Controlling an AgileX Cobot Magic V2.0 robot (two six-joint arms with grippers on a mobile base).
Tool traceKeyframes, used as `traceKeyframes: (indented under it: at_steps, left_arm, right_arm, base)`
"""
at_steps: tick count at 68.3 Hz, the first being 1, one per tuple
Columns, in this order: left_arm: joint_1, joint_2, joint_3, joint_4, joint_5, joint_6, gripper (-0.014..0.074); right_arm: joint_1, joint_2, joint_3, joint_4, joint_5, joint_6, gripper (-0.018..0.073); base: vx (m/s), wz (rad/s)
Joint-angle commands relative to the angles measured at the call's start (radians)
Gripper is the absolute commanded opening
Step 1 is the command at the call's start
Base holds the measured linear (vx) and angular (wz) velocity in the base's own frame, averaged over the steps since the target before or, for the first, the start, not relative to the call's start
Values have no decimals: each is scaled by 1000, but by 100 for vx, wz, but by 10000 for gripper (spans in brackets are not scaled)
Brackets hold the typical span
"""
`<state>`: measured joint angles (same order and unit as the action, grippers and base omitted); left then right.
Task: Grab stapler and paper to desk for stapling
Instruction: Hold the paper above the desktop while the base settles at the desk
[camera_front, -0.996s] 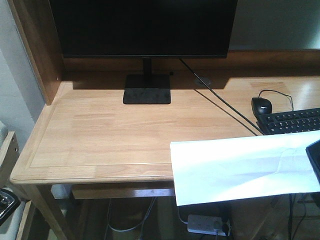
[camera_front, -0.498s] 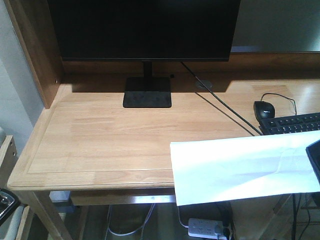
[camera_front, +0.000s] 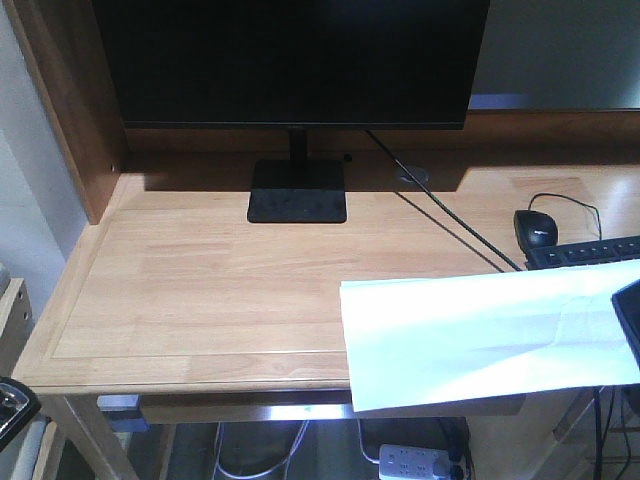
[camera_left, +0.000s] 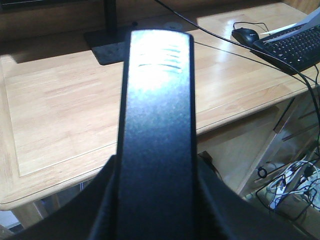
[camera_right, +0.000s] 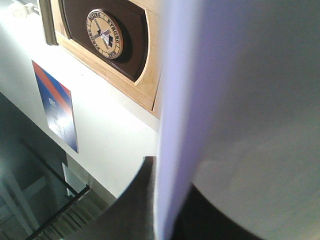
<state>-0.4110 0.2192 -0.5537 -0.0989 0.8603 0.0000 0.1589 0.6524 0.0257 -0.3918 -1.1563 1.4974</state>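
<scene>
The step in hand is the carry: both things are held, and neither is down on the worktop (camera_front: 200, 270) yet. The right gripper (camera_front: 627, 322) is clenched on the paper (camera_front: 480, 335). The sheet stretches leftward from it over the worktop's front right edge, with its lower part hanging past that edge and its upper part hiding some of the keyboard (camera_front: 590, 252). Whether the sheet touches the wood cannot be told.

In the left wrist view, the left gripper (camera_left: 155, 210) appears to be grasping the stapler (camera_left: 157, 100), which is raised off the front edge and points toward the monitor stand (camera_front: 297, 192).

Next, the paper probably needs laying flat on the bare front left part of the worktop, away from the mouse (camera_front: 536, 229) and keyboard. The stapler would then go to one of its corners.
</scene>
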Motion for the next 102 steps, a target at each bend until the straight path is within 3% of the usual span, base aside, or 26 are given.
traceKeyframes:
  at_steps: [1,102]
  left_arm:
    - [-5,9,-30,-11,-111,0,-6]
    - [-5,9,-30,-11,-111,0,-6]
  right_arm:
    - [-3,3,24,17,-135,-15,-1]
    - [-3,3,24,17,-135,-15,-1]
  base:
    - [4,1]
    - [3,0]
